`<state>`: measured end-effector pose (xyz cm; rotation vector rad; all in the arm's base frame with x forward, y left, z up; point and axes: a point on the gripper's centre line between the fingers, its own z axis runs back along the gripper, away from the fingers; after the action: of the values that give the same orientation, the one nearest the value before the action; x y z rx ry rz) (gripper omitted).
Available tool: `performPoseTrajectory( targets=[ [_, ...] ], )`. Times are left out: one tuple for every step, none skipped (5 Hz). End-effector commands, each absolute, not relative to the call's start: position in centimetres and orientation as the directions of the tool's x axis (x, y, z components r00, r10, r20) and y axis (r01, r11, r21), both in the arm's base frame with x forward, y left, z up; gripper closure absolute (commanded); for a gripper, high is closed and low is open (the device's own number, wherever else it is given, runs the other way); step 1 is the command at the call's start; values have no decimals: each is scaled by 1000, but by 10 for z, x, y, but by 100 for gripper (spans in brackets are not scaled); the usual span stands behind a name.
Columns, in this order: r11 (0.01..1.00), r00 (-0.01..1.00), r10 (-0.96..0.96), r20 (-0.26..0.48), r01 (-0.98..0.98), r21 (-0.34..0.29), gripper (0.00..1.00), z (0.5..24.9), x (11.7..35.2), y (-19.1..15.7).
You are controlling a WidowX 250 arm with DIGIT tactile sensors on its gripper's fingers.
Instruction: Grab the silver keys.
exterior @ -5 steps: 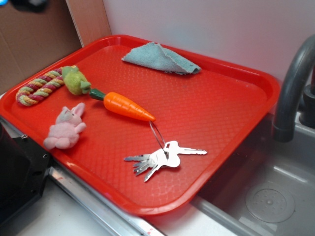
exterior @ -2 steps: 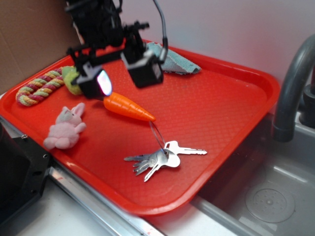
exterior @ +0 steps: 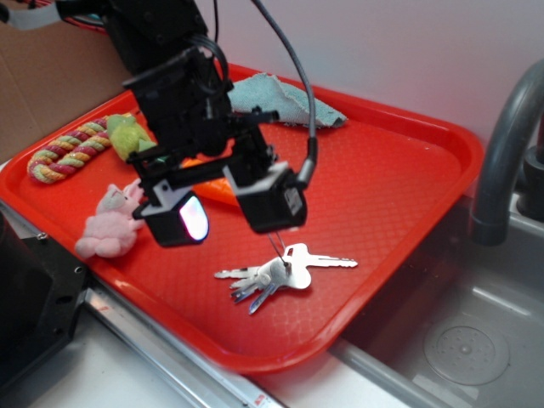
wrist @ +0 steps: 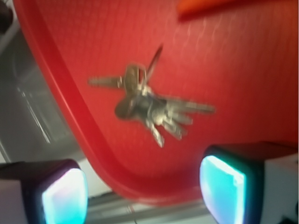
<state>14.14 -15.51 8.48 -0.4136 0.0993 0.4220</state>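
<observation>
Jaws spread wide and empty, the gripper [exterior: 231,218] hangs above the silver keys [exterior: 276,274], which lie fanned flat near the front edge of the red tray [exterior: 408,183], apparently lined up so the bunch fits between them.

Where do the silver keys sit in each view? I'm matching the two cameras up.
Exterior: the silver keys lie on the tray's near right part, just below and right of the open gripper.
Wrist: the silver keys are blurred, centre of frame, above the two lit pads.
Shared landmark: the red tray and its rim, which curves past the keys.
</observation>
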Motion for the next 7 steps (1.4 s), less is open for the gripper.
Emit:
performPoseTrajectory(
  targets=[
    [803, 892, 422, -164, -451, -388, 0, 86, 183, -138],
    [792, 877, 443, -184, -479, -378, 0, 71, 203, -122],
    [797, 878, 430, -210, -478, -369, 0, 55, 216, -121],
    [807, 882, 392, -262, -466, -364, 1, 43, 220, -135],
    [826, 888, 340, -310, -440, -353, 11, 37, 219, -150],
    [831, 896, 301, -326, -415, -371, 24, 39, 215, -155],
    [835, 907, 288, -309, -395, -382, 0, 50, 201, -156]
  ],
)
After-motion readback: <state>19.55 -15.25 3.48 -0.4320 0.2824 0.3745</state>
